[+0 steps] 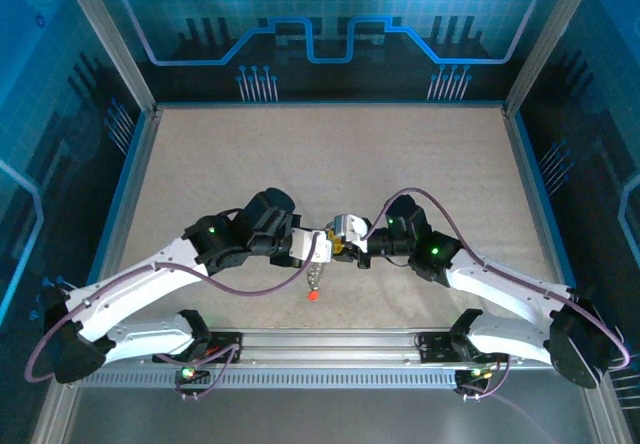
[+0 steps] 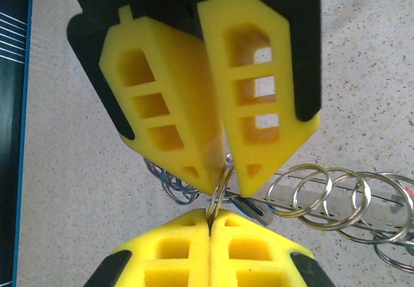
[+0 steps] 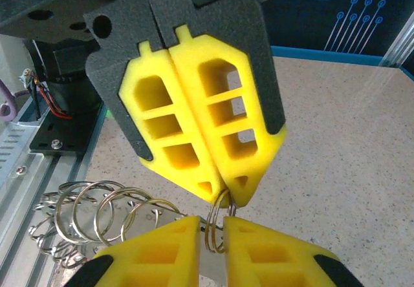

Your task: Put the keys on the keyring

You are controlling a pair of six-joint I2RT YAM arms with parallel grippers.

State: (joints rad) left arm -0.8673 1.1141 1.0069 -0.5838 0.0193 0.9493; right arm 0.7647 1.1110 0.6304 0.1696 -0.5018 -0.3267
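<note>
Yellow foam pads of the left gripper [image 2: 210,217] are pressed flat together with no gap. The thin wire of the keyring [image 2: 218,190] stands edge-on in their seam, pinched at its lower rim. The right gripper [image 3: 212,222] meets it tip to tip from the opposite side. Its pads stand a narrow slit apart, with the same ring rising through the slit and a flat silvery piece [image 3: 208,264] lying lower in it. Whether those pads press on the ring cannot be told.

The two sets of fingertips crowd the keyring from both sides, yet most of its loop stays uncovered between them. Just beside the left gripper's tips, on its right, a row of split rings [image 2: 330,191] overlaps one behind another and trails off sideways. A tangle of bluish wire loops sits on the other side of the tips.

From above, the keys [image 1: 314,286] dangle in a small clump under the meeting grippers, a red tip lowest. Whether they touch the speckled beige surface [image 1: 330,154] cannot be told. An aluminium rail [image 1: 330,344] runs behind both grippers at the near edge, and blue panels [image 1: 320,24] wall the far side.
</note>
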